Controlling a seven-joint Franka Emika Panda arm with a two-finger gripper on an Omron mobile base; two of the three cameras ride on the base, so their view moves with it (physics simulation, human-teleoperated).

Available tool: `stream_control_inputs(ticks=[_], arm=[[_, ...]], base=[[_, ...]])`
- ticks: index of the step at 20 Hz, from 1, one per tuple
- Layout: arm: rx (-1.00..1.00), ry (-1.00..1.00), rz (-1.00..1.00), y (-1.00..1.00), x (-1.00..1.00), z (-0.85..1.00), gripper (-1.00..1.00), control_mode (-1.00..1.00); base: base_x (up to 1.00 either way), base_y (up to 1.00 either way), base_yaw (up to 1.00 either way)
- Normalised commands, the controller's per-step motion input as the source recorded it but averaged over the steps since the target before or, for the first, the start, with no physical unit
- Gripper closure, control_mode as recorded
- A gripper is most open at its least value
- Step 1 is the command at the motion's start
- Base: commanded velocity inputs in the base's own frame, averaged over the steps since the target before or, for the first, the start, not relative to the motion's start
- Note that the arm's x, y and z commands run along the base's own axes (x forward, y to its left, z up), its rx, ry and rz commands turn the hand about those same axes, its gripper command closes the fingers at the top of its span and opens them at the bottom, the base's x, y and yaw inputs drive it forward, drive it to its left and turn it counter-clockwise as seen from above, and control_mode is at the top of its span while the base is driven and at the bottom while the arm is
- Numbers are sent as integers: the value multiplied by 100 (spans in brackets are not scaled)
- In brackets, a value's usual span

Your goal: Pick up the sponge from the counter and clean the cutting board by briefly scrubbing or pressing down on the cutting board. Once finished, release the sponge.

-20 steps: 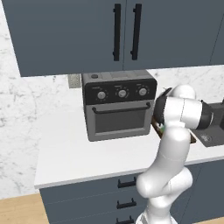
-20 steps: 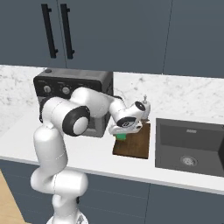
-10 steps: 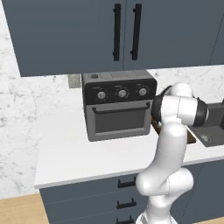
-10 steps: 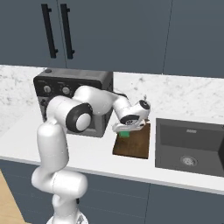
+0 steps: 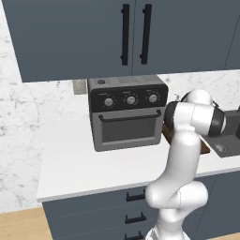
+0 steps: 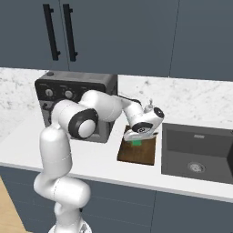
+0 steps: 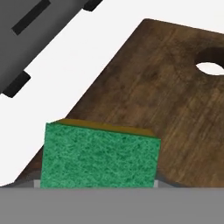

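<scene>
My gripper [image 6: 137,135] is shut on the sponge [image 6: 135,142], whose green face [image 7: 100,155] shows a thin yellow layer along its far edge in the hand view. The sponge hangs low over the far left part of the dark brown cutting board [image 6: 136,154], close to its edge by the white counter [image 7: 87,65]. I cannot tell whether sponge and board touch. The board [image 7: 175,105] has a round hole near one end. In the left base view my forearm hides the hand, and only slivers of the cutting board [image 5: 167,133] show.
A dark toaster oven [image 6: 75,98] stands just left of the board, close to my arm; it is large in the left base view [image 5: 126,115]. A dark grey sink basin [image 6: 198,152] lies right of the board. Upper cabinets hang above.
The hand with the sponge has shifted slightly toward the sink side and a little lower over the board. The elbow has swung with it.
</scene>
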Motion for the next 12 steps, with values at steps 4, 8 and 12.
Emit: stream_control_inputs(ticks=[4,8,12], arm=[[0,0,0,0,-100,-28,100,-100],[0,1,0,0,-95,-37,100,-100],[-3,3,0,0,-70,-34,100,-100]], base=[[0,0,0],[0,0,0],[0,0,0]])
